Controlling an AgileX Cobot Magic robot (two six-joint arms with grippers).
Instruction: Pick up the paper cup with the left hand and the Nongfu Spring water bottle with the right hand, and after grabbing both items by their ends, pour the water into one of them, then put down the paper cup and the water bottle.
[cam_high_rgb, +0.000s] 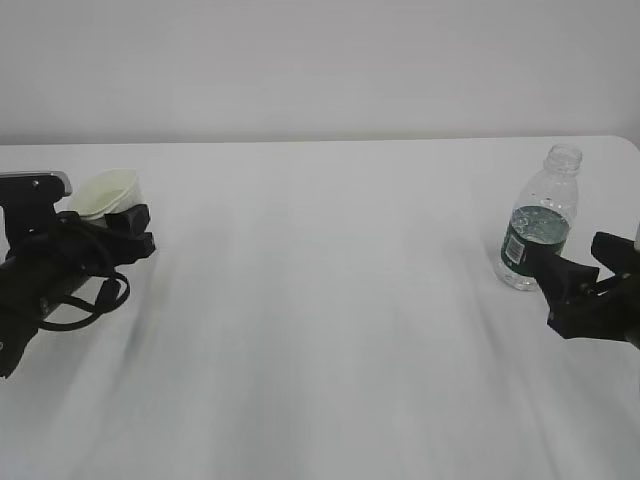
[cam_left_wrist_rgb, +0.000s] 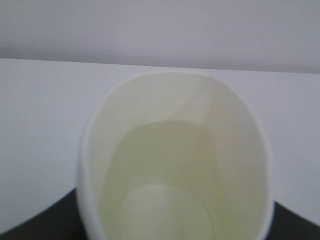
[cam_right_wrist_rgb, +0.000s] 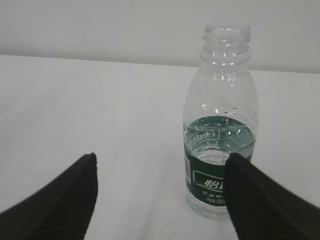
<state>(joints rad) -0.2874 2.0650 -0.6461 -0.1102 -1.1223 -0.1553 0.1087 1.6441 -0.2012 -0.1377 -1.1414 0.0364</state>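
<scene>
black right pincer (cam_right_wrist_rgb: 160, 200) spread wide, the clear ribbed green-labelled water bottle (cam_right_wrist_rgb: 220, 130) upright just ahead, offset toward its right finger, not yet gripped; at the white bench's (cam_high_rgb: 330, 300) far left, the black left pincer (cam_high_rgb: 128, 230) pinches the small white tapered paper cup (cam_left_wrist_rgb: 175, 160); plain pale wall behind

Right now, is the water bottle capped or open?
Open. The water bottle stands upright with a bare threaded neck, no cap, and water about halfway up.

Soft, even, bright light, faint shadows; the left wrist close-up looks blurred, perhaps out of focus.
</scene>
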